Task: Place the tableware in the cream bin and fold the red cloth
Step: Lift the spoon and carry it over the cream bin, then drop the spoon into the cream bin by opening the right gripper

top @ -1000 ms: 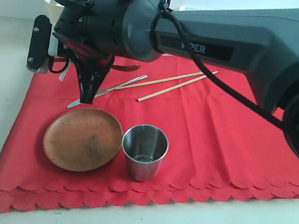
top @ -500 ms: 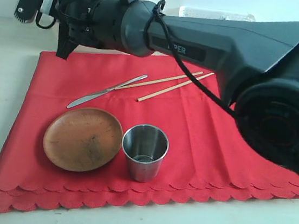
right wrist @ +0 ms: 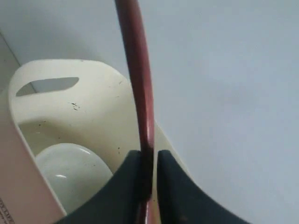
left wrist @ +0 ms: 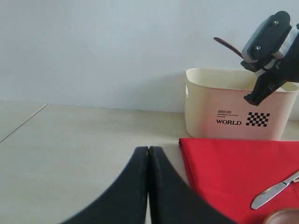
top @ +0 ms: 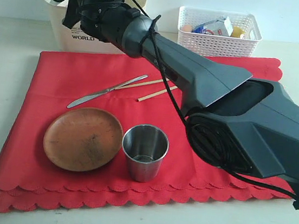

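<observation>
Spoon (right wrist: 139,93), long wooden, handle pinched in nearly closed right claw (right wrist: 149,158) above cream bin (top: 59,24) at far left of worktop (top: 4,72); lower inside beside white bowl (right wrist: 70,172) before release; left claw (left wrist: 148,154) closed, empty

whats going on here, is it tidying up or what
Yes, it is clearing the table. The right fingers are clamped on the wooden spoon and hold it above the cream bin, where a white bowl already sits. The left fingers are shut and empty, hovering beside the red cloth. The wooden plate, steel cup, knife and chopsticks lie on the cloth, which is not yet folded.
</observation>
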`<state>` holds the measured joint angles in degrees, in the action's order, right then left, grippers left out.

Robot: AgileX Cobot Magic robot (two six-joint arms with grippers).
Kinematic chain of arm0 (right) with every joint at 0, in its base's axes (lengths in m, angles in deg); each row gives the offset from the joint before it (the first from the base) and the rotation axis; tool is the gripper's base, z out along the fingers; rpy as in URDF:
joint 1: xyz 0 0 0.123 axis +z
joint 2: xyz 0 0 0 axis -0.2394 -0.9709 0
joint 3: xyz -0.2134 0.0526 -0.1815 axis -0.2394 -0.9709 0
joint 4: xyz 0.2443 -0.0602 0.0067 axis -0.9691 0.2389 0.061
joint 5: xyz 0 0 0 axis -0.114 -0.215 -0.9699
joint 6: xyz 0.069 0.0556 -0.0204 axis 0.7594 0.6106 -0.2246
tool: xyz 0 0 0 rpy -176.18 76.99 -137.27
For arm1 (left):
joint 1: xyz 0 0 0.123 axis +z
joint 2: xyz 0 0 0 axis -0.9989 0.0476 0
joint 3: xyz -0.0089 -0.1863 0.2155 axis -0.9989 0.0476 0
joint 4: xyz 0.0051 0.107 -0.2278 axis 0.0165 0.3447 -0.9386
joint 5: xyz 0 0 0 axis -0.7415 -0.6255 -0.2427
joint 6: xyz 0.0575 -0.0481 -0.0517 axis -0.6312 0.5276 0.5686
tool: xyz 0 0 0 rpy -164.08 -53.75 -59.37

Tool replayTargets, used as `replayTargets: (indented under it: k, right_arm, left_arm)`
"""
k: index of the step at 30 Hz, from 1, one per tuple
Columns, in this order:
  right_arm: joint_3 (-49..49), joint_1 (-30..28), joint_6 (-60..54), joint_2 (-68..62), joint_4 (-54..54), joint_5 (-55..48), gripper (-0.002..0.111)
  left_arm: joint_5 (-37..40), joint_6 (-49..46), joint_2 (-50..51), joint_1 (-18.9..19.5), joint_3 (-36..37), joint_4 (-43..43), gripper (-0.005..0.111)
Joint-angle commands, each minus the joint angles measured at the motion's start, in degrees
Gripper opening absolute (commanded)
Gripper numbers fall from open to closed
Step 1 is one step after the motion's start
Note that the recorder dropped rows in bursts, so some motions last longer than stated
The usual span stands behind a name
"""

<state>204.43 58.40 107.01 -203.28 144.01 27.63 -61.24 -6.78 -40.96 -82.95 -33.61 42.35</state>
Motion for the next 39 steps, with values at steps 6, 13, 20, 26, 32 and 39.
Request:
replayTargets:
  k: [6, 13, 20, 26, 32, 39]
  right_arm:
    - [0.5, 0.0, 4.6, 0.2, 0.2, -0.3, 0.074]
    - [0.5, 2.1, 11.3, 4.0, -11.9, -13.0, 0.071]
    - [0.5, 7.0, -3.5, 9.4, -16.8, -31.6, 0.013]
    - [0.5, 9.5, -8.9, 11.1, -16.8, -39.6, 0.0]
    - [0.5, 10.1, -18.6, 13.5, -29.0, -44.1, 0.0]
    - [0.5, 9.9, -21.6, 15.7, -31.3, -44.7, 0.0]
  left_arm:
    - [-0.2, -0.2, -0.4, -0.4, 0.1, 0.0, 0.002]
    - [-0.2, -0.2, -0.4, -0.4, 0.1, 0.0, 0.002]
    - [-0.2, -0.2, -0.4, -0.4, 0.1, 0.0, 0.002]
    - [-0.2, -0.2, -0.4, -0.4, 0.1, 0.0, 0.002]
    - [-0.2, -0.2, -0.4, -0.4, 0.1, 0.0, 0.002]
    - [-0.2, -0.2, -0.4, -0.4, 0.1, 0.0, 0.002]
